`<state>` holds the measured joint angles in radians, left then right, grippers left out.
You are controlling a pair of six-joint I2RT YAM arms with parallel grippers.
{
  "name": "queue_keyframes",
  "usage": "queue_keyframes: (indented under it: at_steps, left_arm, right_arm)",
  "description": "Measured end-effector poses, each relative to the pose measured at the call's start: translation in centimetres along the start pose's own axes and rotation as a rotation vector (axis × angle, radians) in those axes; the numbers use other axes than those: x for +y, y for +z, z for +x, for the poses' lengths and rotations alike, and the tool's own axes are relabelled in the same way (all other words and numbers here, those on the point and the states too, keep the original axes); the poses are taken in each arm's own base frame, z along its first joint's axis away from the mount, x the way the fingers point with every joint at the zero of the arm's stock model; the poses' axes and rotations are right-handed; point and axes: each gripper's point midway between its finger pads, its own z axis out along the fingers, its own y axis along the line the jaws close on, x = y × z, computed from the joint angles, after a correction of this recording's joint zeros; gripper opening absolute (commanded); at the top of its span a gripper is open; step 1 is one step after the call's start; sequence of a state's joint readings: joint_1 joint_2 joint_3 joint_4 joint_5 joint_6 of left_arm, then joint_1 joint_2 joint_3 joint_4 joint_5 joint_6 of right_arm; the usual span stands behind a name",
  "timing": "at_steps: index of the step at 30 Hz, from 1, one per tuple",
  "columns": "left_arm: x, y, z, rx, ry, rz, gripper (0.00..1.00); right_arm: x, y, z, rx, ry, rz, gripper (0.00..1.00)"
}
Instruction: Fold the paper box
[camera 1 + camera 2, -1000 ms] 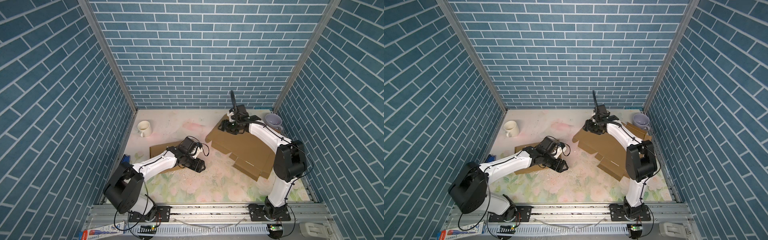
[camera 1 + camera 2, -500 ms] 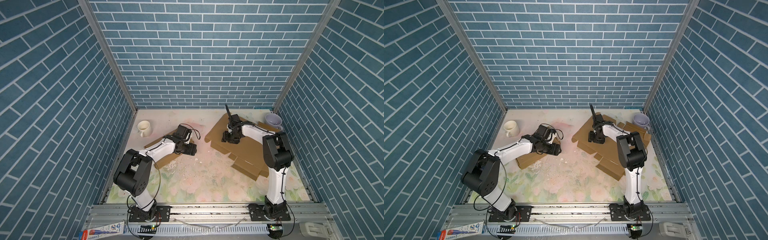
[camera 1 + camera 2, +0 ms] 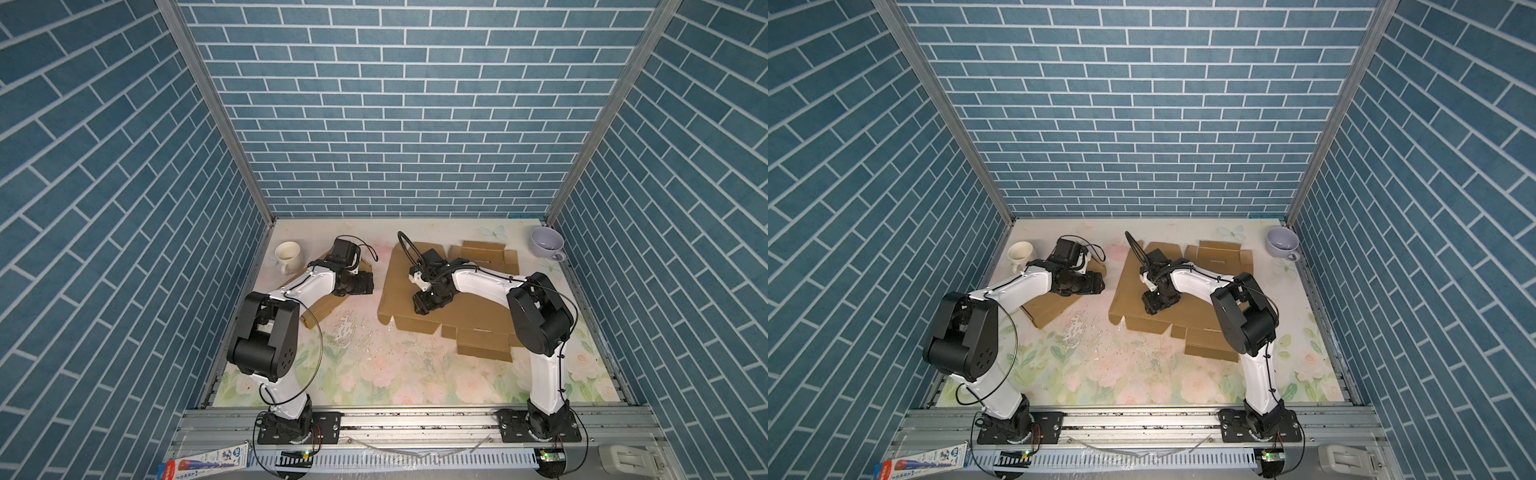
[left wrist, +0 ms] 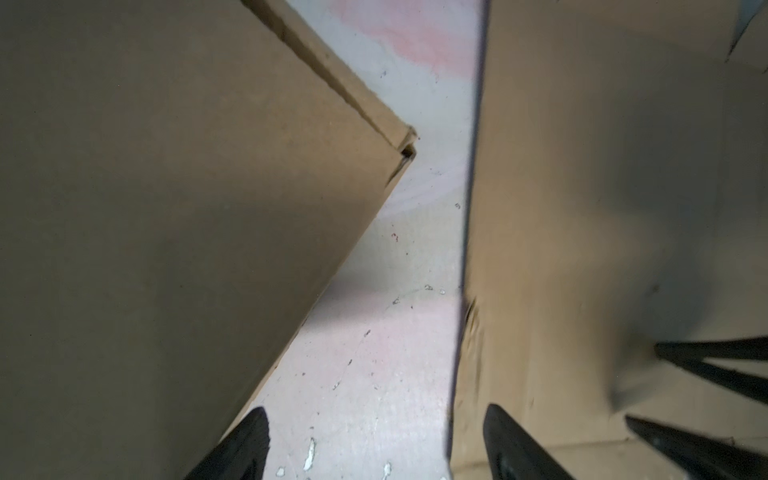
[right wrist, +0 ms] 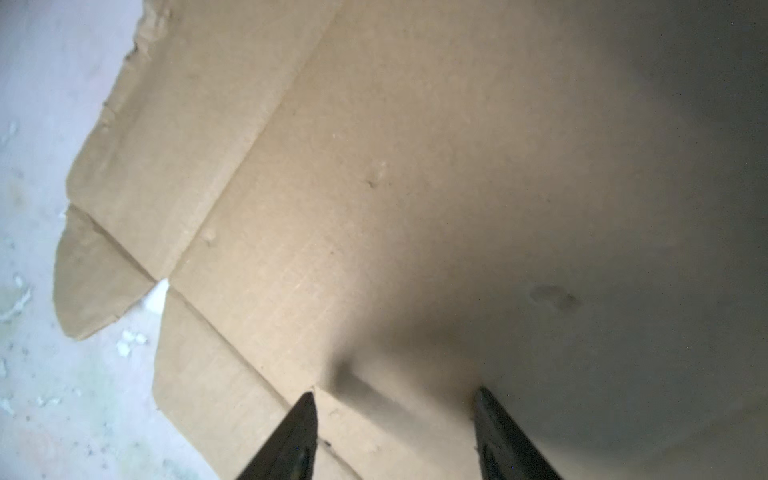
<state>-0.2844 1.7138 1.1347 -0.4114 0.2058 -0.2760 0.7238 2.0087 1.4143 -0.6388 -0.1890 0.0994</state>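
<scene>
Floral tabletop (image 3: 374, 374), enclosed by blue brick-pattern walls. Right gripper (image 5: 395, 392): fingers apart, nothing between them, tips at or just above the paper box (image 5: 415, 166), which lies flat and unfolded directly beneath it; contact cannot be confirmed. Left gripper (image 4: 374, 411): fingers apart and empty, over a bare strip of table, with an edge of the paper box just beside one finger and a second, folded cardboard piece (image 4: 166, 208) beside the other. Beyond the left gripper, off to its outer side, stands a cream mug (image 3: 287, 255). Well beyond the right gripper, a lavender cup (image 3: 546, 244) sits by the back corner.
</scene>
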Motion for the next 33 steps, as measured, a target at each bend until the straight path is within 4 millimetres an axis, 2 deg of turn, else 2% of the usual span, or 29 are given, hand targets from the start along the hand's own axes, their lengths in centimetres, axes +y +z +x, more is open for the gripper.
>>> queue_keyframes:
  at_steps: [1,2,4,5,7,9,10,12,13,15,17,19,20,23,25,26,29,33]
  left_arm:
    - [-0.1,-0.3,-0.2,-0.006,0.000,-0.002,0.90]
    - [-0.2,-0.8,-0.4,-0.017,0.001,-0.009,0.99]
    - [0.0,-2.4,-1.1,-0.056,0.011,-0.036,1.00]
    - [-0.1,-3.6,-1.6,-0.087,0.022,-0.048,1.00]
    - [-0.1,-6.6,-3.1,-0.182,0.045,-0.073,1.00]
    - [-0.4,-10.4,-5.1,-0.317,0.055,-0.061,1.00]
    - [-0.4,-11.8,-5.7,-0.370,0.045,-0.038,0.98]
    - [0.1,-14.2,-6.6,-0.462,-0.011,0.025,0.77]
    - [0.7,-14.7,-6.9,-0.479,-0.041,0.041,0.70]
    - [1.4,-14.4,-7.4,-0.472,-0.071,0.057,0.60]
    - [0.2,-12.8,-7.3,-0.427,-0.058,0.084,0.60]
    - [-2.9,-10.3,-6.6,-0.353,0.000,0.121,0.60]
    - [-5.0,-8.9,-6.0,-0.310,0.045,0.143,0.61]
    - [-11.2,-4.8,-4.0,-0.198,0.176,0.203,0.60]
    - [-13.9,-2.2,-2.5,-0.135,0.229,0.235,0.58]
    - [-14.6,-0.8,-1.8,-0.104,0.244,0.241,0.57]
    - [-14.5,2.6,-0.3,-0.031,0.249,0.229,0.57]
    - [-13.3,5.0,1.0,0.019,0.235,0.204,0.54]
  right_arm:
    - [0.3,-0.3,0.5,0.008,-0.005,-0.004,0.69]
    - [0.3,-1.0,1.0,0.006,0.006,-0.013,0.70]
    - [-0.8,-3.5,1.2,-0.048,0.074,-0.026,0.70]
    - [-2.0,-5.3,1.1,-0.099,0.126,-0.026,0.70]
    - [-5.7,-10.2,0.5,-0.248,0.241,0.013,0.72]
    - [-10.3,-15.8,0.5,-0.428,0.359,0.099,0.74]
    - [-12.3,-17.8,1.0,-0.491,0.414,0.133,0.74]
    - [-16.3,-21.0,3.0,-0.590,0.552,0.168,0.70]
    - [-18.0,-21.6,4.0,-0.608,0.613,0.176,0.70]
    - [-22.0,-21.4,6.8,-0.613,0.765,0.189,0.72]
    - [-24.8,-20.1,9.5,-0.576,0.886,0.203,0.75]
    - [-25.9,-18.1,11.4,-0.523,0.963,0.188,0.77]
    - [-26.2,-17.1,12.0,-0.497,0.986,0.175,0.79]
    - [-26.7,-14.7,13.1,-0.436,1.030,0.132,0.83]
    - [-27.0,-13.5,13.2,-0.416,1.043,0.102,0.83]
    - [-27.1,-12.9,13.2,-0.406,1.048,0.090,0.83]
    - [-27.2,-11.5,13.3,-0.379,1.057,0.064,0.82]
    - [-27.3,-10.1,13.5,-0.349,1.066,0.041,0.75]
